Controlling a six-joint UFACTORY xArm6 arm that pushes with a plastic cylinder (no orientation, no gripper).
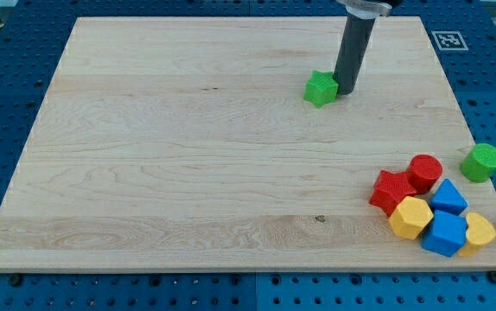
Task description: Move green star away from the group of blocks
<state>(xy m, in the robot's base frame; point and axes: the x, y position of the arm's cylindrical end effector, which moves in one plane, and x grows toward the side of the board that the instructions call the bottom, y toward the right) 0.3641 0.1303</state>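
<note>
The green star (321, 88) lies alone on the wooden board (187, 155), upper middle-right, far from the other blocks. My tip (345, 91) stands right against the star's right side, touching it or nearly so. The group sits at the board's bottom right: a red star-like block (391, 190), a red cylinder (424, 172), a blue block (448, 197), a yellow hexagon block (410, 217), a second blue block (444, 234) and a yellow block (477, 232). A green cylinder (482, 162) stands at the right edge just above the group.
The board lies on a blue perforated table (6, 78). A black-and-white marker tag (448, 40) is off the board's top right corner. The rod's mount (367, 7) enters from the view's top.
</note>
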